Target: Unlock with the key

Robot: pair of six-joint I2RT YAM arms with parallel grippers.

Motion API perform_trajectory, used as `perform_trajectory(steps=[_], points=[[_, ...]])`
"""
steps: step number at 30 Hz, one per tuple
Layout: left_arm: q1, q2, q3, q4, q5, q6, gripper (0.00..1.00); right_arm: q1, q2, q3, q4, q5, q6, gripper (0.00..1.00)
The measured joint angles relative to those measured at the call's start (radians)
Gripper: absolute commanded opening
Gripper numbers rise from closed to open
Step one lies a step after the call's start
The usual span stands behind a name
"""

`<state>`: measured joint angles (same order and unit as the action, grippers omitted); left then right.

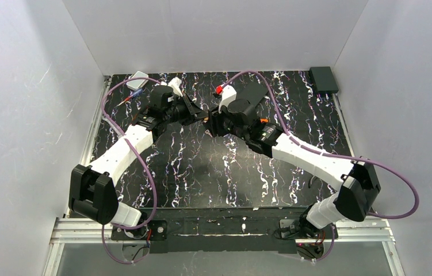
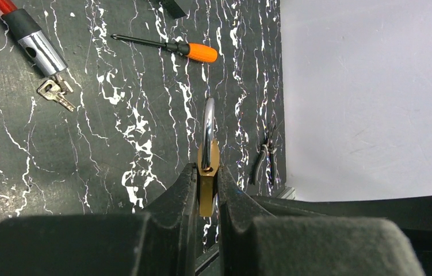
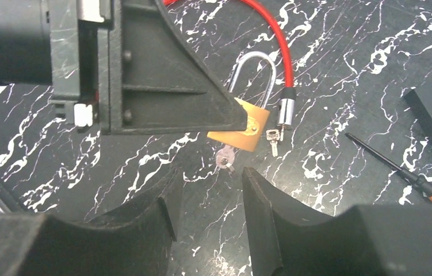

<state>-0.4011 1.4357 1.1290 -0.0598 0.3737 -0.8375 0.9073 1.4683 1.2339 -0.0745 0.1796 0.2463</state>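
- Right gripper (image 3: 210, 177): jaws spread, nothing between them. It sits just below the padlock (image 3: 247, 127) with its gap lined up on the lock's underside.
- The key (image 3: 225, 157) is a small silvery head hanging at the padlock's bottom face, between the padlock and my right fingertips. It looks seated in the keyway, but the blade is hidden, so I cannot confirm that.
- Key axis: it runs in line with the padlock body and shackle. The blade end goes up into the lock and the head points down toward the right gripper. In the right wrist view it leans slightly to the left.
- Left gripper (image 2: 206, 171): clamped on the padlock's flat brass sides and holding it off the table (image 3: 346, 75). The shackle points away from this wrist.
- The shackle reads as closed. One leg enters the body and the other is hidden behind the left finger.
- Progress, my judgement: the lock is presented and the key is apparently in. What is left is to pinch the key head, turn it and see the shackle release.
- Just beyond the padlock lies the red cable lock (image 3: 277, 52), with a second small bunch of keys (image 3: 272, 138) at its metal end.
- Farther from the padlock are the screwdriver (image 2: 193, 50) and the pliers (image 2: 265, 158).
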Motion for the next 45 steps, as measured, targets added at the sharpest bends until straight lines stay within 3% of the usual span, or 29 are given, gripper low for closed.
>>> perform_trajectory(steps=[22, 29, 37, 45], points=[[0.003, 0.0, 0.011, -0.004, 0.001, 0.0, 0.0, 0.0, 0.084, 0.03, 0.005, 0.058, 0.005, 0.41], [0.006, 0.0, 0.011, -0.001, 0.001, 0.0, 0.0, 0.0, 0.094, 0.041, 0.015, 0.07, 0.004, 0.29], [0.006, 0.0, 0.011, 0.003, -0.001, 0.0, 0.0, 0.006, 0.097, 0.047, 0.021, 0.075, 0.0, 0.05], [0.011, 0.0, 0.011, 0.009, -0.001, 0.0, 0.0, 0.0, 0.097, 0.046, 0.032, 0.07, 0.005, 0.01]])
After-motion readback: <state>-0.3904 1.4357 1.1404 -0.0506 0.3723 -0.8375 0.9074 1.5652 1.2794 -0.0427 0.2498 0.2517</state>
